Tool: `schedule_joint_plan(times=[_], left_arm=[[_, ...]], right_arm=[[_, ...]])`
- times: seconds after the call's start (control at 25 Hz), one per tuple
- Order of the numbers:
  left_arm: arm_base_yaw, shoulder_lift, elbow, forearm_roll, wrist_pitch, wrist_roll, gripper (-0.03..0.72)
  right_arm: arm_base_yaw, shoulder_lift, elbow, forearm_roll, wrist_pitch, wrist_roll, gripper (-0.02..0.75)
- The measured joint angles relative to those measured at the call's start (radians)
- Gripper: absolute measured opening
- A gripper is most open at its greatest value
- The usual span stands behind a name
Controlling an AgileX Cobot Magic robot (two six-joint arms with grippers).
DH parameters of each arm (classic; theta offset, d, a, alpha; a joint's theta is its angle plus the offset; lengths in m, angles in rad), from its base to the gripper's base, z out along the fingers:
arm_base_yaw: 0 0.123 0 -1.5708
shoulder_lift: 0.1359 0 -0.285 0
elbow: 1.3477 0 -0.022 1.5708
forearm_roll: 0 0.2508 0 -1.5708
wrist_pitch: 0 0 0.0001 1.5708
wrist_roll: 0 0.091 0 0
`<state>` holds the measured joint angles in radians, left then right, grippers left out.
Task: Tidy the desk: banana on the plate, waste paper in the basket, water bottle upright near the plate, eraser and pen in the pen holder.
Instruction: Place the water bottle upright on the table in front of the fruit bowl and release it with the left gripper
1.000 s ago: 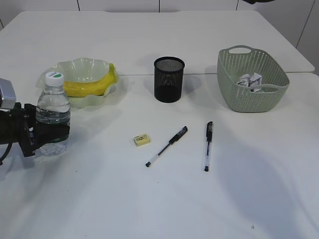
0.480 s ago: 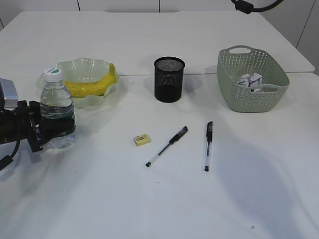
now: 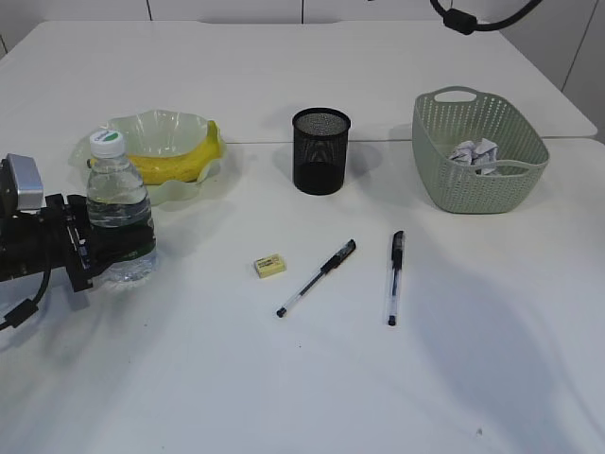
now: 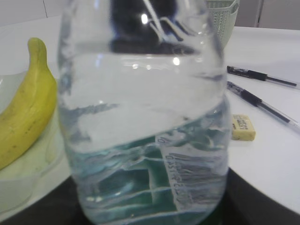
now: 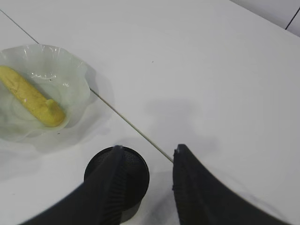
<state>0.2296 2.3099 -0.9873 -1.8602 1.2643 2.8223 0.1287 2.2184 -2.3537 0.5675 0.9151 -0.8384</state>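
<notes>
My left gripper (image 3: 95, 257) is shut on the upright water bottle (image 3: 120, 208), which fills the left wrist view (image 4: 140, 117) and stands in front of the plate. The banana (image 3: 175, 163) lies on the pale green plate (image 3: 156, 128); both show in the right wrist view, banana (image 5: 30, 96) and plate (image 5: 70, 70). The yellow eraser (image 3: 269, 265) and two pens (image 3: 317, 278) (image 3: 394, 276) lie on the table. Crumpled paper (image 3: 475, 153) sits in the green basket (image 3: 477, 194). The black mesh pen holder (image 3: 320, 151) stands mid-table. My right gripper (image 5: 147, 150) is open and empty, high above the holder (image 5: 136, 176).
A seam (image 5: 131, 124) runs across the white table behind the holder. Only the right arm's cable (image 3: 473, 17) shows at the top of the exterior view. The eraser (image 4: 243, 127) and pens (image 4: 258, 101) lie to the right of the bottle in the left wrist view.
My left gripper has carried the bottle to the right and slightly toward the back, keeping it upright. The right arm's cable has come further into view at the top.
</notes>
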Motion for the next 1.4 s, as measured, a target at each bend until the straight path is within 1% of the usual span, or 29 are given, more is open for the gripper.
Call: schedule_joint_plan(times=[1.4], left_arm=[[-0.001, 0.002, 0.000, 0.000, 0.000, 0.001, 0.382]], right_arm=[[0.000, 0.000, 0.000, 0.000, -0.009, -0.012, 0.262]])
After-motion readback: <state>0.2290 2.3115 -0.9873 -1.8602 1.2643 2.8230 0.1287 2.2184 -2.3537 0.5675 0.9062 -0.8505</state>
